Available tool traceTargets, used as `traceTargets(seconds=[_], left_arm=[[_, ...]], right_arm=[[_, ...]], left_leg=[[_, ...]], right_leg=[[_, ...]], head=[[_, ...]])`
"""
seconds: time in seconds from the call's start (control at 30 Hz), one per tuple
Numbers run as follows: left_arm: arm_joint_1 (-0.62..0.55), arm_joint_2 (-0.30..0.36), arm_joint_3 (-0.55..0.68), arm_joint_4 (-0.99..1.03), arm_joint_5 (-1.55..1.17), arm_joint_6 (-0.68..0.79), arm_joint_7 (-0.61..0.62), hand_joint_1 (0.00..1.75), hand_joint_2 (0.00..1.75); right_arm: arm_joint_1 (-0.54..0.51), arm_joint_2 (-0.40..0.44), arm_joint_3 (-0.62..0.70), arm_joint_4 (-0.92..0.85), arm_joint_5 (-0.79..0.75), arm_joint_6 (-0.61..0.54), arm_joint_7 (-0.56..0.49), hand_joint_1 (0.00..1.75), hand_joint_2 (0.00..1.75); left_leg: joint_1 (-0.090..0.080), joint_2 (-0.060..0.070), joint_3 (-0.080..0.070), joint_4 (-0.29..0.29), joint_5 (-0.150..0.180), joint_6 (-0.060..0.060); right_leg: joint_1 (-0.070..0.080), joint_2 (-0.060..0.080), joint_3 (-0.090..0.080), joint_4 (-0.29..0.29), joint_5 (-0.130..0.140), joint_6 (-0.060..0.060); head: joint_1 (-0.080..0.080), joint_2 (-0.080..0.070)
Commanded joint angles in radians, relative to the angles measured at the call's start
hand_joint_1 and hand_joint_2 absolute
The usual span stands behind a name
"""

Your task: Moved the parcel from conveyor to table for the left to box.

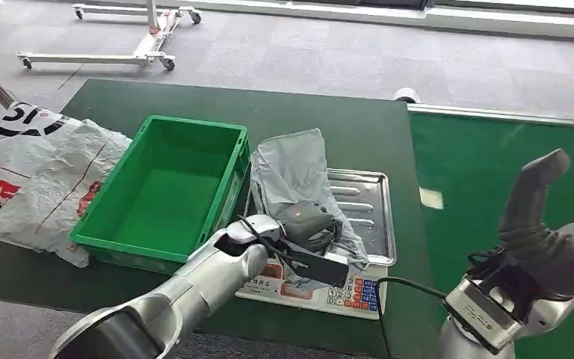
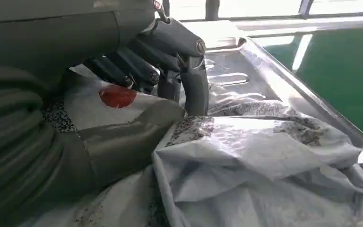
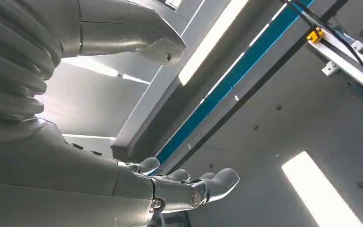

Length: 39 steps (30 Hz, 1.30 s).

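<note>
The parcel [image 1: 295, 168] is a crumpled grey plastic mailer lying on the metal tray [image 1: 370, 202] of a scale, just right of the green crate [image 1: 168, 187]. My left hand [image 1: 310, 224] sits on the parcel's near end. In the left wrist view its fingers [image 2: 170, 56] curl over a fold of the parcel [image 2: 264, 156] and the thumb presses in from below, so it grips the bag. My right hand [image 1: 542, 202] is raised over the green conveyor [image 1: 493, 164], its fingers [image 3: 189, 189] spread and holding nothing.
The scale's keypad [image 1: 351, 292] faces the table's near edge. The green crate has nothing in it. White printed bags [image 1: 37, 172] lie left of it. A white wheeled frame [image 1: 142, 45] stands on the carpet beyond the dark green table [image 1: 344, 112].
</note>
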Motion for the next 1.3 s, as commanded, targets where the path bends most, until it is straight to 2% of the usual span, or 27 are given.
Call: traceTargets(seconds=[0.03, 0.47, 0.57, 0.6, 0.63, 0.67, 0.7, 0.73, 0.77, 0.8, 0.83, 0.87, 0.9, 0.97, 1.0, 1.03, 1.07, 1.1, 1.2, 1.3], left_arm=[[-0.001, 0.067, 0.021, -0.053, -0.021, 0.246, 0.073, 1.75, 1.75], [-0.001, 0.067, 0.021, -0.053, -0.021, 0.246, 0.073, 1.75, 1.75], [0.044, 0.133, 0.148, -0.261, -0.230, 0.728, 0.382, 1.75, 1.75], [0.048, 0.150, 0.172, -0.284, -0.255, 0.777, 0.413, 1.75, 1.75], [0.108, 0.172, 0.259, -0.453, -0.332, 0.792, 0.464, 1.69, 1.75], [0.172, 0.178, 0.363, -0.604, -0.373, 0.792, 0.450, 1.75, 1.75], [0.202, 0.170, 0.411, -0.671, -0.396, 0.792, 0.443, 1.75, 1.75], [0.247, 0.141, 0.506, -0.806, -0.437, 0.792, 0.420, 1.75, 1.75], [0.276, 0.103, 0.601, -0.882, -0.450, 0.792, 0.363, 1.75, 1.75], [0.297, -0.042, 0.841, -0.905, -0.426, 0.792, 0.083, 1.75, 1.75], [0.288, -0.065, 0.887, -0.901, -0.418, 0.792, 0.035, 1.75, 1.75], [0.285, -0.106, 0.961, -0.932, -0.426, 0.792, -0.013, 1.75, 1.75], [0.281, -0.108, 0.985, -0.950, -0.428, 0.792, -0.019, 1.75, 1.75], [0.273, -0.108, 1.051, -1.023, -0.478, 0.792, 0.050, 1.75, 1.75], [0.274, -0.108, 1.073, -1.032, -0.445, 0.792, 0.030, 1.75, 1.75], [0.251, -0.108, 1.160, -1.011, -0.372, 0.792, -0.066, 1.75, 1.75], [0.239, -0.108, 1.197, -1.012, -0.340, 0.792, -0.108, 1.75, 1.75], [0.239, -0.108, 1.197, -1.012, -0.340, 0.792, -0.108, 1.75, 1.75], [0.200, -0.108, 1.294, -0.980, -0.247, 0.792, -0.218, 1.75, 1.75], [0.191, -0.108, 1.302, -0.965, -0.256, 0.792, -0.205, 1.75, 1.75]], right_arm=[[0.064, 0.066, -0.058, -0.026, 0.003, -0.002, -0.001, 0.00, 1.75], [0.064, 0.066, -0.058, -0.026, 0.003, -0.002, -0.001, 0.00, 1.75], [0.117, 0.066, -0.071, -0.067, 0.003, -0.002, -0.001, 0.00, 1.75], [0.120, 0.066, -0.070, -0.067, 0.004, -0.002, -0.001, 0.00, 1.75], [0.124, 0.066, -0.070, -0.066, 0.002, -0.002, -0.001, 0.00, 1.75], [0.123, 0.066, -0.069, -0.061, 0.002, -0.002, -0.001, 0.00, 1.75], [0.122, 0.066, -0.070, -0.057, 0.000, -0.002, -0.001, 0.00, 1.75], [0.121, 0.066, -0.069, -0.050, 0.001, -0.002, -0.001, 0.00, 1.75], [0.118, 0.066, -0.072, -0.043, -0.001, -0.002, -0.001, 0.00, 1.75], [0.109, 0.066, -0.076, -0.037, -0.003, -0.002, -0.001, 0.00, 1.75], [0.110, 0.066, -0.075, -0.038, -0.003, -0.002, -0.001, 0.00, 1.75], [0.105, 0.066, -0.083, -0.035, -0.005, -0.002, -0.001, 0.00, 1.75], [0.102, 0.066, -0.088, -0.034, -0.009, -0.002, -0.001, 0.00, 1.75], [0.097, 0.066, -0.104, -0.042, -0.012, -0.002, -0.001, 0.00, 1.75], [0.099, 0.066, -0.105, -0.043, -0.011, -0.002, -0.001, 0.00, 1.75], [0.100, 0.066, -0.109, -0.047, -0.010, -0.002, -0.001, 0.00, 1.75], [0.100, 0.066, -0.109, -0.047, -0.010, -0.002, -0.001, 0.00, 1.75], [0.100, 0.066, -0.109, -0.047, -0.010, -0.002, -0.001, 0.00, 1.75], [0.095, 0.066, -0.124, -0.052, -0.013, -0.002, -0.001, 0.00, 1.75], [0.092, 0.066, -0.135, -0.057, -0.015, -0.002, -0.001, 0.00, 1.75]], left_leg=[[0.001, -0.002, 0.000, -0.001, 0.000, 0.000], [0.001, -0.006, 0.001, -0.003, 0.001, 0.000], [0.001, -0.004, 0.000, -0.001, 0.001, 0.000], [0.002, -0.005, 0.000, -0.002, 0.001, 0.000], [0.002, -0.005, 0.001, -0.003, 0.001, -0.001], [0.001, -0.001, -0.001, -0.001, 0.000, -0.001], [0.002, -0.001, 0.001, -0.003, 0.000, -0.001], [0.002, 0.000, 0.000, -0.002, 0.000, -0.001], [0.001, 0.001, 0.001, -0.003, -0.001, -0.001], [0.002, 0.001, 0.000, -0.001, -0.001, 0.000], [0.002, 0.001, 0.001, -0.002, -0.001, 0.000], [0.002, -0.001, -0.003, 0.000, -0.001, 0.000], [0.003, 0.000, -0.002, 0.000, -0.001, 0.000], [0.003, -0.001, 0.001, -0.003, -0.001, 0.000], [0.001, 0.003, 0.000, -0.002, -0.001, 0.000], [0.002, 0.003, 0.000, -0.002, -0.001, -0.001], [0.002, 0.004, 0.001, -0.003, -0.001, -0.001], [0.002, 0.004, -0.001, -0.002, -0.001, -0.001], [0.002, -0.001, 0.002, -0.005, 0.000, -0.001], [0.001, 0.001, 0.000, -0.002, 0.000, -0.001]], right_leg=[[0.000, 0.004, -0.001, -0.001, 0.000, -0.001], [0.000, 0.007, 0.001, -0.003, 0.001, -0.002], [0.001, 0.004, 0.000, -0.001, 0.000, -0.001], [0.001, 0.007, 0.000, -0.003, 0.001, -0.002], [0.001, 0.009, 0.000, -0.003, 0.001, -0.003], [0.001, 0.008, -0.002, -0.001, 0.001, -0.002], [0.001, 0.012, -0.001, -0.003, 0.001, -0.003], [0.001, 0.010, -0.002, -0.002, 0.001, -0.002], [0.001, 0.013, -0.002, -0.002, 0.001, -0.002], [0.002, 0.011, -0.002, -0.001, 0.000, -0.002], [0.002, 0.013, -0.002, -0.001, 0.000, -0.002], [0.002, 0.008, -0.004, 0.000, -0.001, -0.001], [0.002, 0.010, -0.004, -0.001, 0.000, -0.002], [0.002, 0.015, -0.002, -0.004, 0.000, -0.002], [0.001, 0.012, -0.003, -0.001, 0.000, -0.002], [0.001, 0.014, -0.003, -0.002, 0.000, -0.002], [0.001, 0.016, -0.004, -0.002, 0.000, -0.003], [0.001, 0.013, -0.004, -0.001, 0.000, -0.002], [0.001, 0.015, -0.001, -0.004, 0.001, -0.003], [0.001, 0.009, -0.003, -0.001, -0.001, -0.002]], head=[[0.000, 0.000], [0.000, 0.000], [0.000, 0.000], [0.000, 0.000], [0.000, 0.000], [0.000, 0.000], [0.000, 0.000], [0.000, 0.000], [0.000, 0.000], [0.000, 0.000], [0.000, 0.000], [0.000, 0.000], [0.000, 0.000], [0.000, 0.000], [0.000, 0.000], [0.000, 0.000], [0.000, 0.000], [0.000, 0.000], [0.000, 0.000], [0.000, 0.000]])
